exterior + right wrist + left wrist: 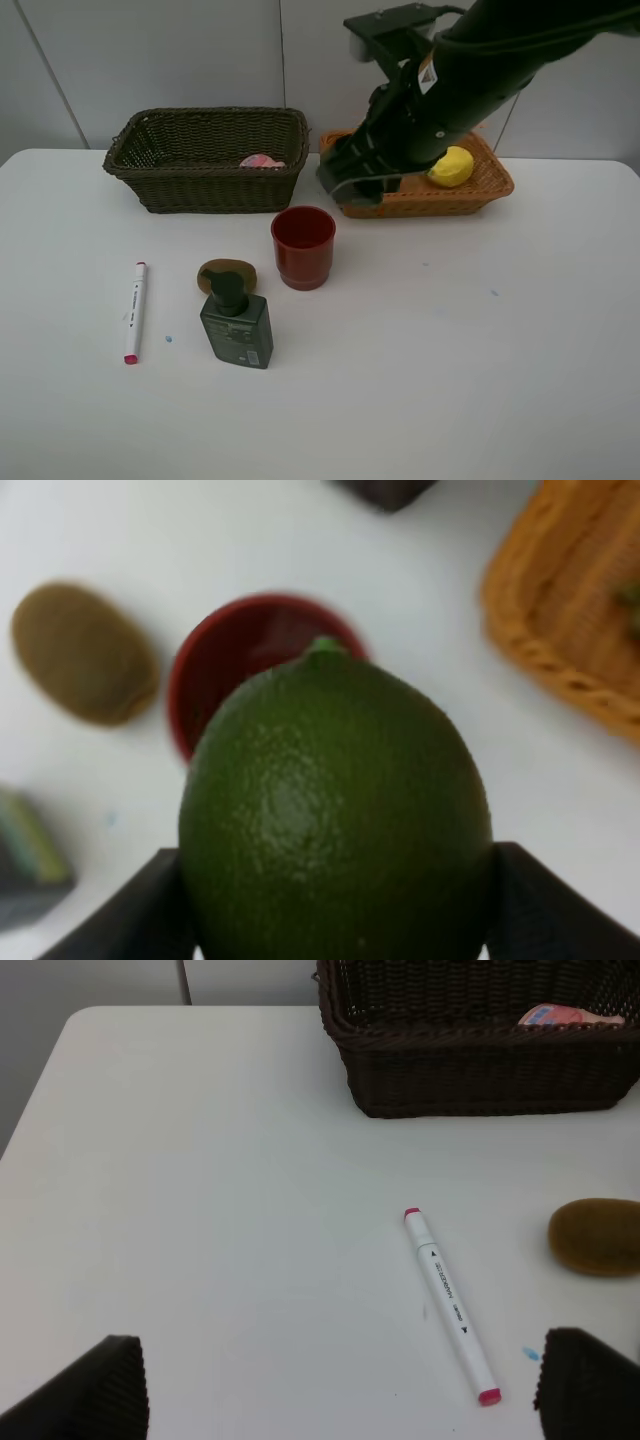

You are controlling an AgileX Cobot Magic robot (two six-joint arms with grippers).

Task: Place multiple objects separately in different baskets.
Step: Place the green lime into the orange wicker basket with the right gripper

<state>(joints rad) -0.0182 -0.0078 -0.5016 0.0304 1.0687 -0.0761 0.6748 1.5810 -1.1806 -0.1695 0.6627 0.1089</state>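
Sorting looks half done: pink bottle (260,160) in dark woven basket (205,187), yellow lemon (452,166) in orange woven basket (470,206), right jaws gripping round green fruit (335,810), left jaws open, red cup (303,245) waiting.

The green fruit (335,810) between my right end effector's (335,912) black fingers is deep green with finely dimpled, glossy skin. My left end effector (340,1395) is black too. The counter (450,380) is plain white, with a few tiny light-blue specks. The cup (303,245) is red. The kiwi (595,1236) is a dull olive-brown. The pump bottle (238,330) is dark green. The marker (134,311) is white with pink-red ends. The deep basket (200,185) is dark olive-brown weave and holds a pink bottle (262,161). The shallow basket (450,205) is orange-tan weave and holds a yellow lemon (452,166).
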